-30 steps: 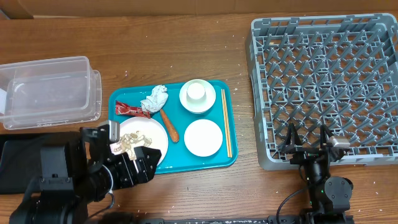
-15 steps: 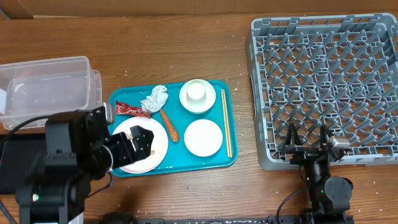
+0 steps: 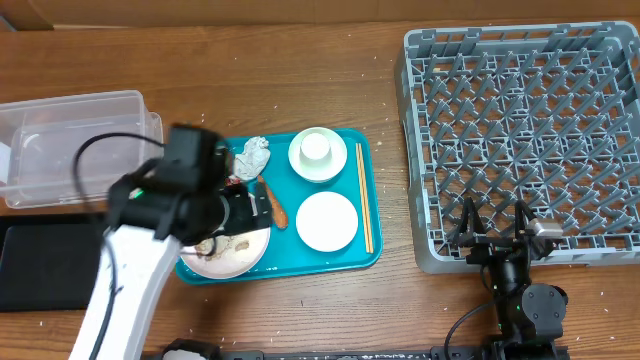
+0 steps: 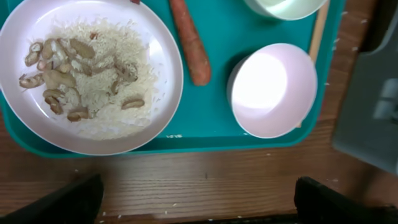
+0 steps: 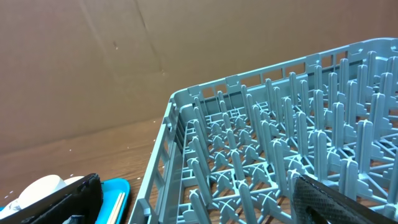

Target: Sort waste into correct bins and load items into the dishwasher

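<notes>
On the teal tray (image 3: 335, 264), chopsticks (image 3: 365, 197) front-to-back, carrot stick (image 3: 273, 203) slanted, left fingers (image 4: 65, 200) and right fingers (image 5: 59, 198) wide

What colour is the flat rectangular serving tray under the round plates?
Teal. The rectangular serving tray shows best in the overhead view.

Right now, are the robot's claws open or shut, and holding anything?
Left claw: open, holding nothing.
Right claw: open, holding nothing.
</notes>
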Controlling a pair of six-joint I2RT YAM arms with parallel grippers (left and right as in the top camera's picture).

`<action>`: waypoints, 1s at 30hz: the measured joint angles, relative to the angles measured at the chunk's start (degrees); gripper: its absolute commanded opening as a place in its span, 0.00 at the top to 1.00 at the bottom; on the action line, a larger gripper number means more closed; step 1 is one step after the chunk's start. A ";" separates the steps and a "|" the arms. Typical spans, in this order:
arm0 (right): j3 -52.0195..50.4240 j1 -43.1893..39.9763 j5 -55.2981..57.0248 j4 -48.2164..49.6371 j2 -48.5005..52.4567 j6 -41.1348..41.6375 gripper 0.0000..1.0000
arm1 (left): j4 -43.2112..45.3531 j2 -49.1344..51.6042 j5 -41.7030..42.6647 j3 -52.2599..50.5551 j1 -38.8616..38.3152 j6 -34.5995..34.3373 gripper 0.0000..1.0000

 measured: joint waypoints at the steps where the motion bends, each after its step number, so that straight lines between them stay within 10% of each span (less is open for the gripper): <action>1: 0.00 0.00 0.02 0.00 0.00 0.02 0.00 | 0.09 1.20 -1.22 0.00 -1.22 -0.76 0.00; 30: 0.00 0.00 0.00 0.00 0.00 0.02 0.00 | 3.98 33.24 -8.87 0.00 -8.22 -2.84 0.00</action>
